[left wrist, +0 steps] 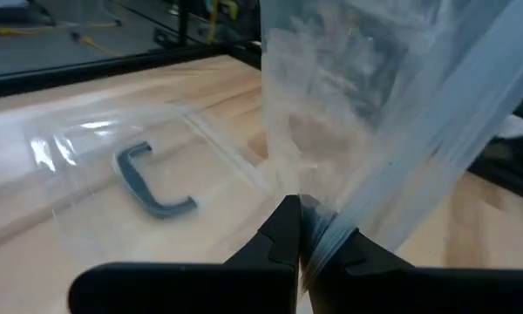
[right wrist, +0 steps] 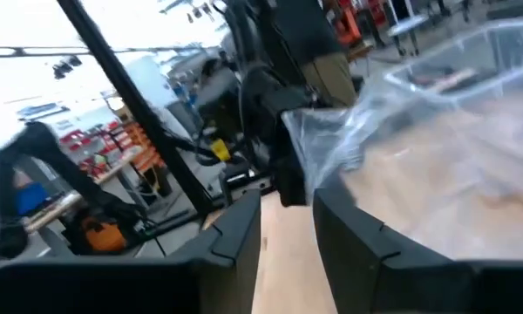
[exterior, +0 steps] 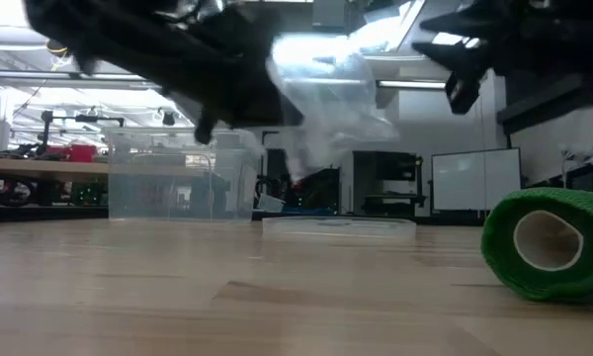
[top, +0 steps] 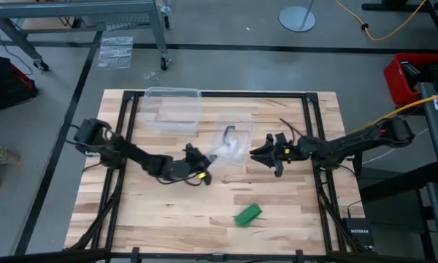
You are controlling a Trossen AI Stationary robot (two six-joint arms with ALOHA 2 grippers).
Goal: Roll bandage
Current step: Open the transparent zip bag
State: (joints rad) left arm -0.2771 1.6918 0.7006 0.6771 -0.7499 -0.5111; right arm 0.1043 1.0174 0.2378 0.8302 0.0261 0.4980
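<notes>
The left gripper [left wrist: 301,231] has its 2 dark fingers [left wrist: 275,235] pinched tight on an edge of the crinkled clear plastic bag [left wrist: 375,113], lifted off the wooden bench [top: 168,212], while the right gripper [right wrist: 288,218] hangs beside the bag's far side with its fingers parted and holding nothing. Both raised, outstretched arms come close mid-bench without touching. The bright green rolled cloth bandage [top: 247,214] lies alone near the front edge, partly cut off in the low view.

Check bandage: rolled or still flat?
Rolled. The bandage lies on its side on the table as a compact green roll with its hollow core showing, apart from both grippers.
</notes>
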